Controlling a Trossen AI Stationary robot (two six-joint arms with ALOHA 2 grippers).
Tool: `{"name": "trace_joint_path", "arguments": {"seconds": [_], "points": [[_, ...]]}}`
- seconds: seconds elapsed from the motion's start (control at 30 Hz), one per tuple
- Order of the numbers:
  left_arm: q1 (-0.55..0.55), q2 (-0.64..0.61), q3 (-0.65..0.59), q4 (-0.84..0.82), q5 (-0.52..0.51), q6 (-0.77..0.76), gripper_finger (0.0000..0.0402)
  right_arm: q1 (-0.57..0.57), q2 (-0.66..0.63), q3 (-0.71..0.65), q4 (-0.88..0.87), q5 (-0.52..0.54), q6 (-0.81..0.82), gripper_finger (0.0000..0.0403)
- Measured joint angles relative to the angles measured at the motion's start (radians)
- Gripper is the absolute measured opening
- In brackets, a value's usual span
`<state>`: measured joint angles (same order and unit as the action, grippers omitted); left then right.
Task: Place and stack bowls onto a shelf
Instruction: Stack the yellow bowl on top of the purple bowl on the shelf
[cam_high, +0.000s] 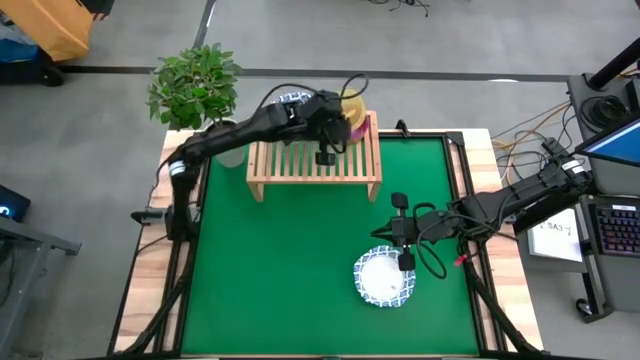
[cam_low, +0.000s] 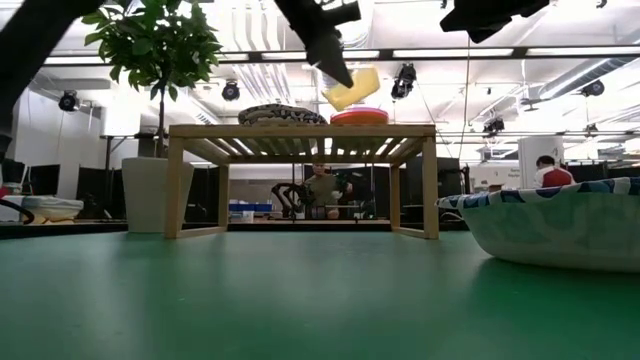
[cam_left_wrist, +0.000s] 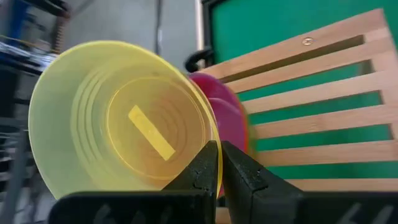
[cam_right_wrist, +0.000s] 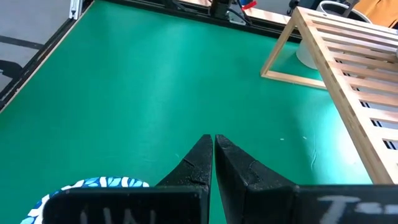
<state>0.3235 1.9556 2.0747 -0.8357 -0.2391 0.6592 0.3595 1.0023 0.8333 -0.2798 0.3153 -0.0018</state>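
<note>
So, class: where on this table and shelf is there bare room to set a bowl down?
Free: the green mat left of the patterned bowl, and the shelf's middle slats. Crowded: the shelf's right end, where the left hand holds the yellow bowl over the red bowl.

right gripper (cam_right_wrist: 214, 163) fingers pressed together over green mat (cam_right_wrist: 155, 93), patterned bowl (cam_right_wrist: 93, 186) beneath, shelf (cam_right_wrist: 348, 81) beyond.

You saw only part of the red bowl (cam_left_wrist: 227, 118) behind the yellow bowl (cam_left_wrist: 118, 127). The near white bowl (cam_low: 560, 225) was cut off at the right edge.
</note>
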Motion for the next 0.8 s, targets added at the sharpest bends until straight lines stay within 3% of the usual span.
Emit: {"name": "trace_joint_path", "arguments": {"seconds": [0.3,0.8], "points": [[0.011,0.105,0.166,-0.126,0.016,-0.017,0.0000,0.000,0.000,0.000,0.000,0.000,-0.013,0.0009],[0.016,0.114,0.169,-0.133,0.014,-0.040,0.0020,0.000,0.000,0.000,0.000,0.000,-0.018,0.0009]]}}
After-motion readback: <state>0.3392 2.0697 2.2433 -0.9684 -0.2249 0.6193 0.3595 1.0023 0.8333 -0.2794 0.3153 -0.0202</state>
